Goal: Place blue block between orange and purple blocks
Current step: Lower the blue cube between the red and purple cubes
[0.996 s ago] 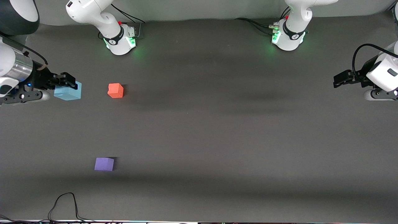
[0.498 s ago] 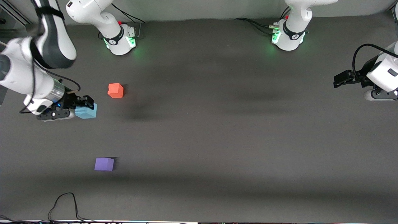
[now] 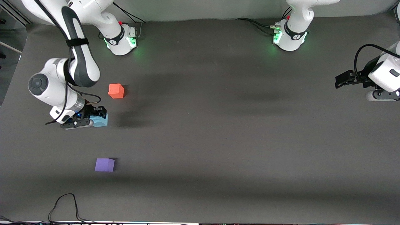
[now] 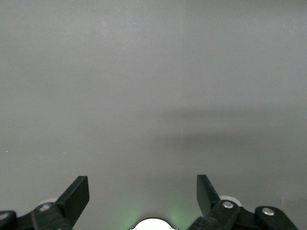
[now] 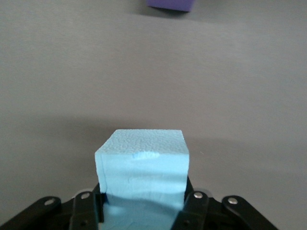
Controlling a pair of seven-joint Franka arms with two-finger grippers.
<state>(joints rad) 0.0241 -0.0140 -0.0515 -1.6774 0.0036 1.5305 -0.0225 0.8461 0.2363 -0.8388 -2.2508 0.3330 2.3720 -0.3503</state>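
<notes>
My right gripper (image 3: 97, 116) is shut on the light blue block (image 3: 101, 121) and holds it over the table between the orange block (image 3: 116, 91) and the purple block (image 3: 104, 164). In the right wrist view the blue block (image 5: 141, 170) sits clamped between the two fingers, and the purple block (image 5: 171, 5) shows at the frame's edge. My left gripper (image 3: 340, 81) is open and empty; it waits at the left arm's end of the table. In its wrist view the left gripper (image 4: 142, 191) shows only bare table between the fingers.
The two arm bases (image 3: 122, 39) (image 3: 289, 37) stand along the table's edge farthest from the front camera. A black cable (image 3: 64, 206) loops onto the table at the edge nearest the front camera, nearer than the purple block.
My right gripper has carried the blue block from the right arm's end of the table toward the middle and nearer the front camera. The left arm has not moved.
</notes>
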